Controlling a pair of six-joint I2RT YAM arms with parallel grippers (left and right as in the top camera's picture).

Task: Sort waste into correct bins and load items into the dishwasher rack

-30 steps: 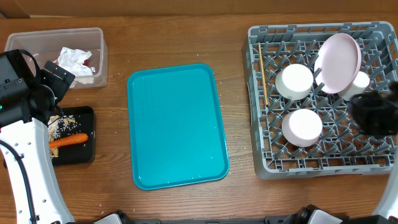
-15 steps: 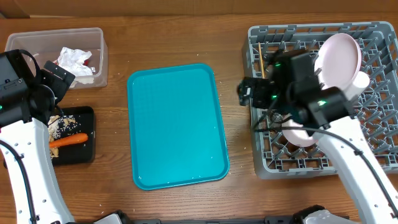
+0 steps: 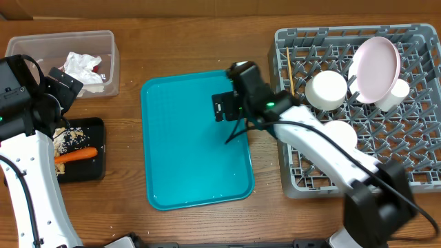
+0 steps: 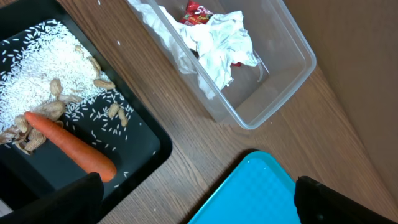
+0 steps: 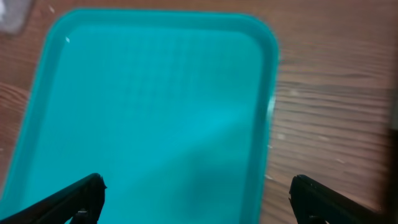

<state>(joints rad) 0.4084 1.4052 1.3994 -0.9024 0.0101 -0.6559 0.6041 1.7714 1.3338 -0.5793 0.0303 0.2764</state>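
Well, the right gripper [image 5: 196, 186] hangs wide open and empty over the teal tray [image 5: 155, 93]. The left gripper [image 4: 198, 186] gapes too, near the black tray [image 4: 143, 155] holding the carrot [image 4: 68, 146]; napkins [image 4: 217, 43] lie in the clear tub [image 4: 273, 93].

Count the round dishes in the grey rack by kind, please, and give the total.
Bowls: 2
Plates: 1
Cups: 1
Total: 4, all in the dishwasher rack
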